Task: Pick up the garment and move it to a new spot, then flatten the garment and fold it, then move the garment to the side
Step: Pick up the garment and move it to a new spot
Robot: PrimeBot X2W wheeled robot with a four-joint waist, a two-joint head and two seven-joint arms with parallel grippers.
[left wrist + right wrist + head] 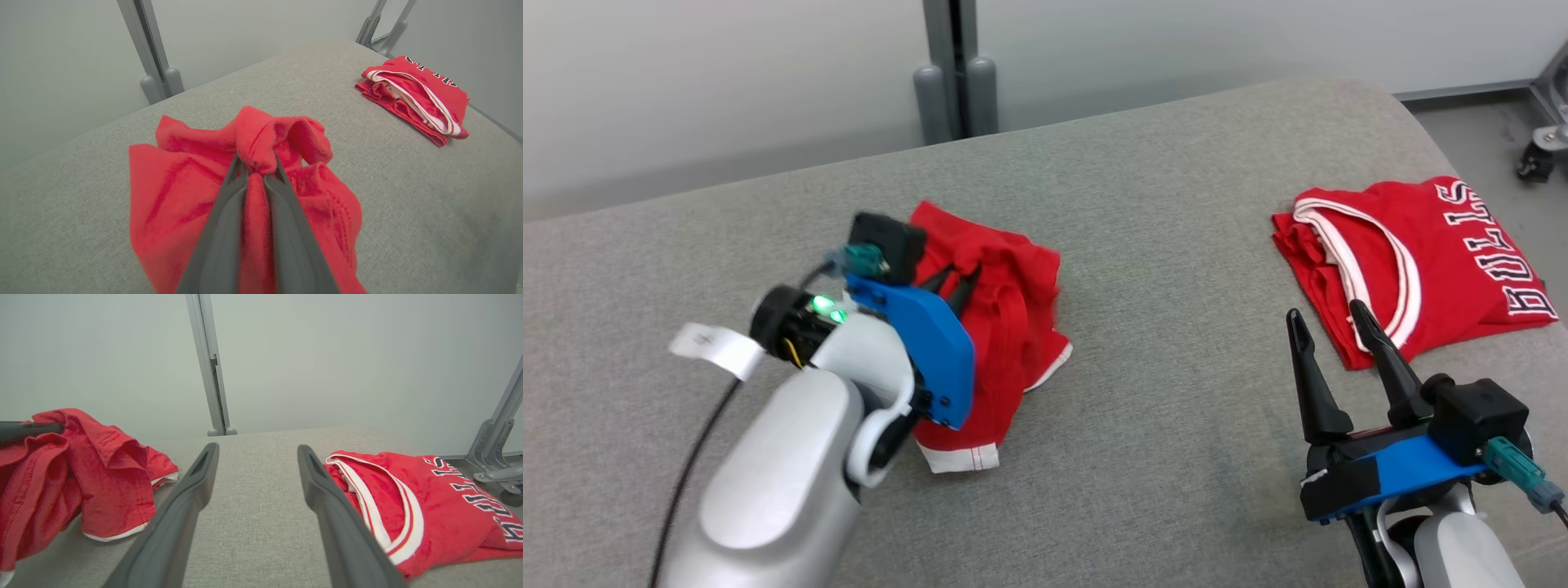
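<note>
A crumpled red garment with white hem trim lies bunched on the grey padded surface, left of centre. My left gripper is shut on a raised fold at its top. The left wrist view shows both fingers pinching that red fold, with the rest of the garment hanging below. In the right wrist view the garment stands at the left, its lower hem touching the surface. My right gripper hovers open at the lower right, with nothing between its fingers.
A folded red jersey with white trim and lettering lies at the right end of the surface, just beyond the right fingertips. Grey posts and a pale wall stand behind. The floor and a caster show at the far right.
</note>
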